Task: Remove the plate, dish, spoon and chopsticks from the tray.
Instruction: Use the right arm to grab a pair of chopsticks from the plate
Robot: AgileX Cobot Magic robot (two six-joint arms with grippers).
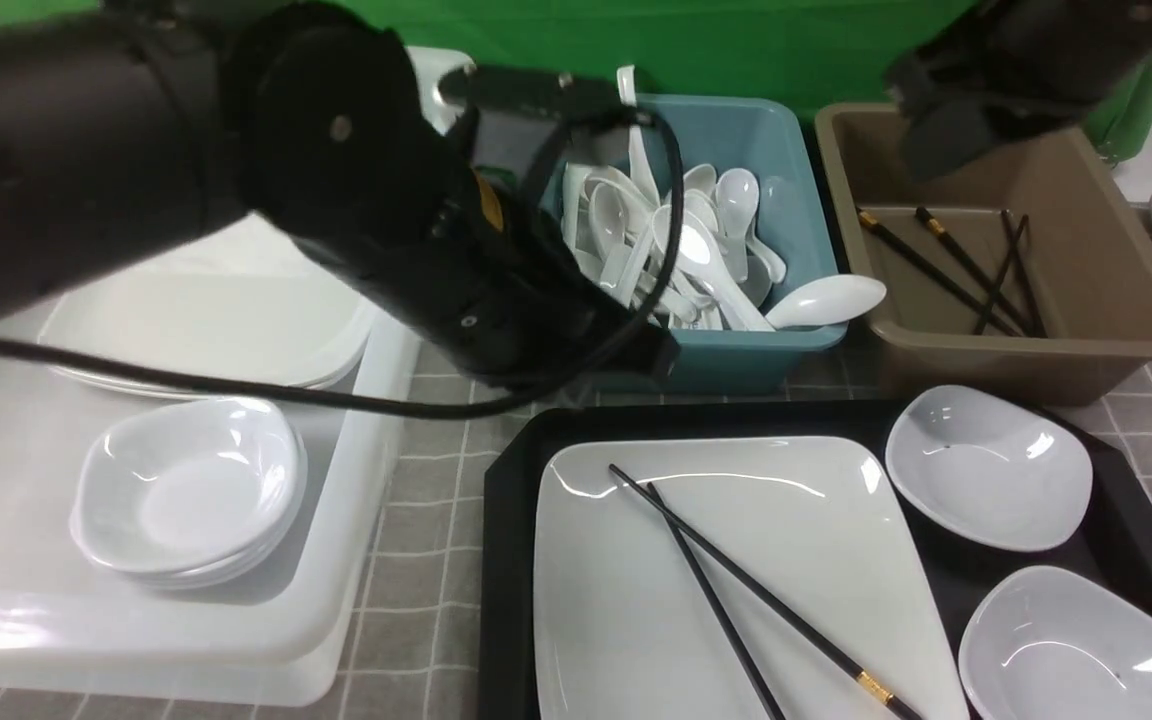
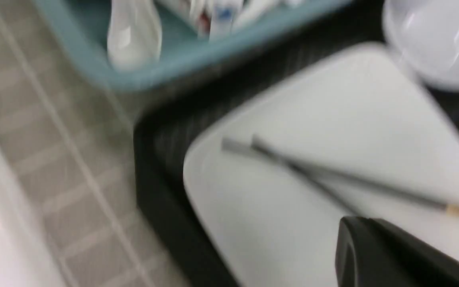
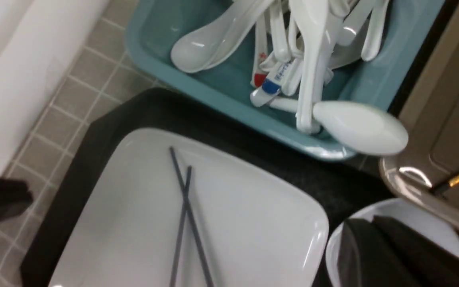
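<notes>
Black gold-banded chopsticks [image 1: 766, 592] await pickup, crossed on the glossy white plate [image 1: 836, 520], tips toward eleven o'clock. Left gripper [image 2: 357, 239] and right gripper [image 3: 367, 239] clench nothing.

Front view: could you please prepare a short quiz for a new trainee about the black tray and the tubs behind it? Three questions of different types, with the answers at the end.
1. True or false: the chopsticks lie crossed on the plate.
2. How many small dishes stand on the tray beside the plate? A) one B) two C) three
3. Fill in the colour: one spoon lies across the near rim of the ____ tub.

Key: 1 true; 2 B; 3 teal.
</notes>
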